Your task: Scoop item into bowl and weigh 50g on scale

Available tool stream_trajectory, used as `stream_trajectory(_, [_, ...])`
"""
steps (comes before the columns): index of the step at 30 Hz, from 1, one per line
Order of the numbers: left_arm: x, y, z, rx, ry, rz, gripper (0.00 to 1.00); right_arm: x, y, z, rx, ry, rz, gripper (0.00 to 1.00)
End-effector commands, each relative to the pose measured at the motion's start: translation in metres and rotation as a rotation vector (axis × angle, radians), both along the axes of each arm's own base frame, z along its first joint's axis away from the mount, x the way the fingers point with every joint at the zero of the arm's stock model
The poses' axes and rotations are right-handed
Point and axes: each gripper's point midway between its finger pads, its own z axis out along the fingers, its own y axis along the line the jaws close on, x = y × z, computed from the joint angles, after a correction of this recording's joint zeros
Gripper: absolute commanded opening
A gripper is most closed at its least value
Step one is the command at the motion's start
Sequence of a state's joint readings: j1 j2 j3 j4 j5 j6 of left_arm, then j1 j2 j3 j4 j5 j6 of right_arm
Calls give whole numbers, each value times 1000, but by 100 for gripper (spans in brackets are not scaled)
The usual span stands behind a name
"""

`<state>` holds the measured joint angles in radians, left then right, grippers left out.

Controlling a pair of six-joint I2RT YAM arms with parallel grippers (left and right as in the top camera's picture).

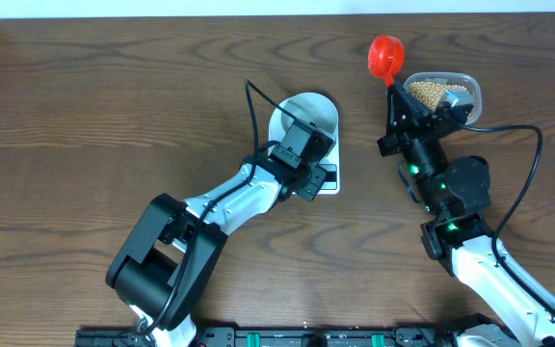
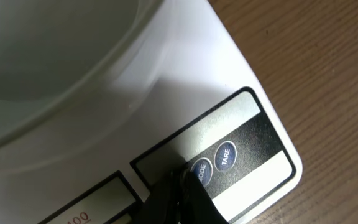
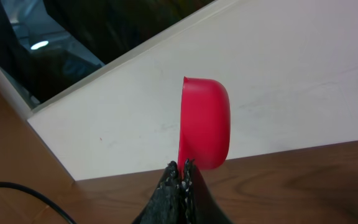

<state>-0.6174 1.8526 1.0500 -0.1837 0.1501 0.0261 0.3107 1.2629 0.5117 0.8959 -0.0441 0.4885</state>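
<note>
Stretching under everything, the brown wooden table (image 1: 85,116) carries two clusters well apart: at centre the white scale (image 1: 328,181) with the pale bowl (image 1: 318,108) sitting on it, and to the right, near the far edge, a clear plastic tub (image 1: 474,93). The left gripper (image 1: 308,176) hangs over the scale's front edge. Its wrist view shows the fingers pressed together on nothing, their tip touching or just short of the MODE button (image 2: 201,169), with the TARE button (image 2: 225,155) just beside it. No beans show in the visible part of the bowl. The right gripper (image 1: 395,96) is clamped on the handle of a red scoop (image 1: 386,56), and the coming move turns on how that scoop lies. Its long axis runs from the fingers toward the table's far edge, so its cup sits just beyond the tub's far-left corner, seemingly lifted clear of the wood. The beans (image 1: 428,92) lie back toward the robot and a little right of the cup, partly under the right arm, which is plainly the nearer one. The bowl lies to the cup's left, across bare table. No beans show in the cup, so I judge the scoop must first tip back down into the tub. The beans are small, round and tan-yellow, loosely heaped in the tub's left part.
</note>
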Motion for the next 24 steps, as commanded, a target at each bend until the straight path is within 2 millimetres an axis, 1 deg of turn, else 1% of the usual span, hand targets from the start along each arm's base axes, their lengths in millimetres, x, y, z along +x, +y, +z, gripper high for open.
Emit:
stream_trajectory(1, [-2,1,13,-6,9,19,7,4,-7,14,0,-37,-34,1])
stream_trajectory(2, [0,0,22,-16,-3,20,8,5,-8,15,1,-39,-42,1])
stream_trajectory(6, [3,-2,74,-72,-79,23,8,8,-18,16,11,-39,-97,1])
stream_trajectory(9, [-2,1,96,-91,-107,23,7,10,-25,19,21,-42,-142,1])
stream_trajectory(11, [-5,4,101,-88,-106,25,7,12,-29,21,25,-39,-170,1])
stream_trajectory(14, [-9,7,97,-76,-80,35,7,18,-38,26,28,-29,-218,1])
stream_trajectory(16, [-10,8,90,-65,-65,35,7,22,-43,28,25,-22,-233,1])
stream_trajectory(21, [-8,5,63,-33,-21,31,7,39,-51,34,22,-16,-261,1])
stream_trajectory(24, [-11,-2,38,-5,15,13,7,50,-48,39,22,-19,-257,1])
